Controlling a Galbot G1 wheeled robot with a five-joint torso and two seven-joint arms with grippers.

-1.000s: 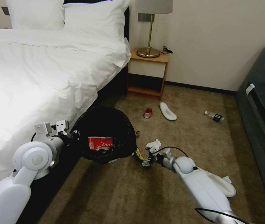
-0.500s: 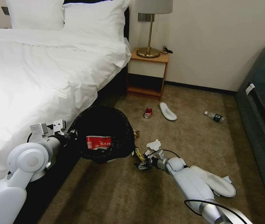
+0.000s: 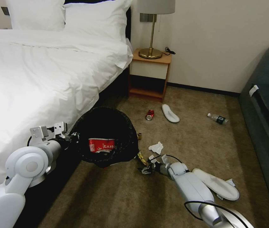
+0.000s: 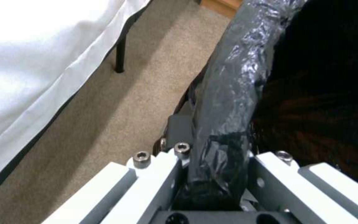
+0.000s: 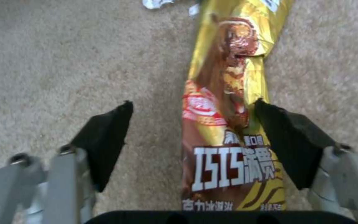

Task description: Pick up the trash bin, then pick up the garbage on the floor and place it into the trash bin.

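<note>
Since a second ago the right gripper (image 3: 145, 169) has dropped lower and nearer, down to the carpet (image 3: 115, 196). Its jaws are spread wide with a gold wrapper (image 5: 228, 124) lying flat between them, closer to one pad, nothing pinched yet. Left gripper (image 4: 216, 174) is clamped on the trash bin (image 3: 104, 136) rim, holding it tipped beside the bed (image 3: 39, 72), just left of that wrapper, so drops are short I guess.

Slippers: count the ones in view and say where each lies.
2. One white slipper lies on the carpet near the nightstand, beside the red can. The other slipper lies nearer, beside the right arm. More could be hidden under the bed.
</note>
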